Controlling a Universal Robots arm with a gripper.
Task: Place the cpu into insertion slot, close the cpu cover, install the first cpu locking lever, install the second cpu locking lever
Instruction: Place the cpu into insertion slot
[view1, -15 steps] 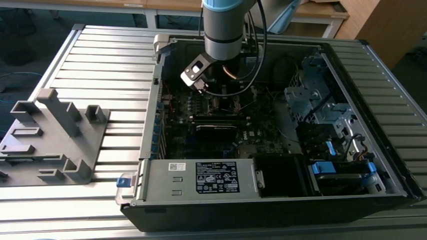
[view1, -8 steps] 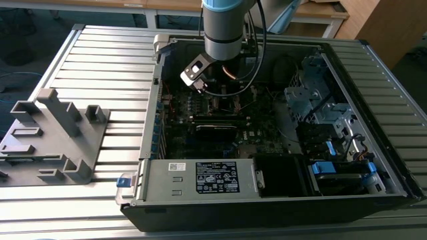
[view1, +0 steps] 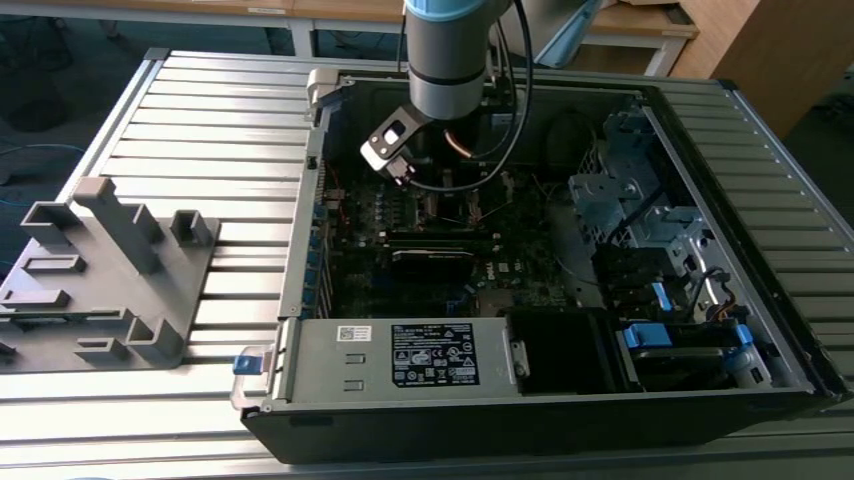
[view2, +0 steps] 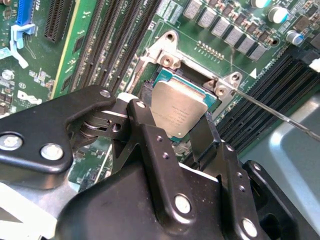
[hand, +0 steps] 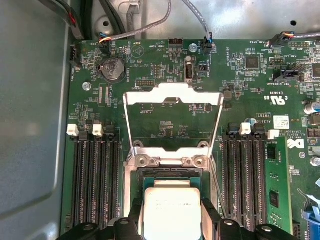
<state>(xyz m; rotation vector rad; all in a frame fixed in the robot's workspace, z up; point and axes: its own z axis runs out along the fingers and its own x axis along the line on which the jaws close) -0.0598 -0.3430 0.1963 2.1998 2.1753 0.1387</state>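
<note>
Second wrist view has the black two-finger gripper pinching the small flat square grey metal cpu by two opposite edges. It looks a touch tilted, so not seated yet, I'd guess. In the first wrist view it hangs directly over the square black silver-rimmed insertion slot, and the thin silver square-frame cpu cover is flipped open, clear of the socket. My worry: if the chip goes down skewed or slips in the pinch, a corner could bend the socket contacts.
</note>
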